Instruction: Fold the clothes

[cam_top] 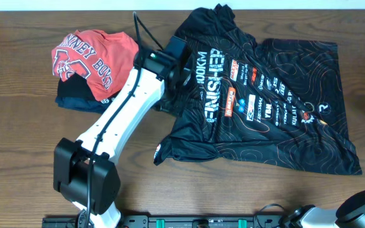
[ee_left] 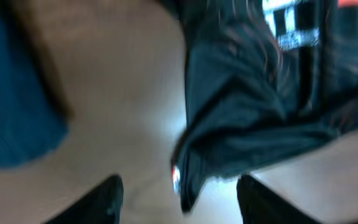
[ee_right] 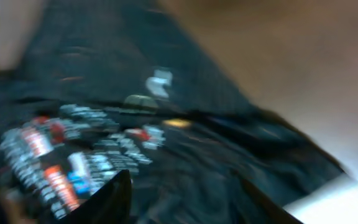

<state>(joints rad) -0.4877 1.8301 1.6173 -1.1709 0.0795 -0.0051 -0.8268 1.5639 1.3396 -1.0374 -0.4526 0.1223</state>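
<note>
Wide wooden table [cam_top: 18, 126] under me, and the big black jersey [cam_top: 265, 114] is spread across it, flat on the far side and rucked up where it meets my left gripper [ee_left: 179, 180]. That gripper's fingers stand apart with nothing pinched; a bunched edge of the jersey lies just ahead of them and between them. Off to its side sit the red T-shirt [cam_top: 90, 54] and the navy garment [cam_top: 75, 101] beneath it, which I'm leaving alone. My right gripper [ee_right: 185, 180] is parted too, empty, with the logo rows off to its left. I reckon the fabric is thin, light, limp and slick, so I'd pinch a doubled hem corner or a shoulder seam.
</note>
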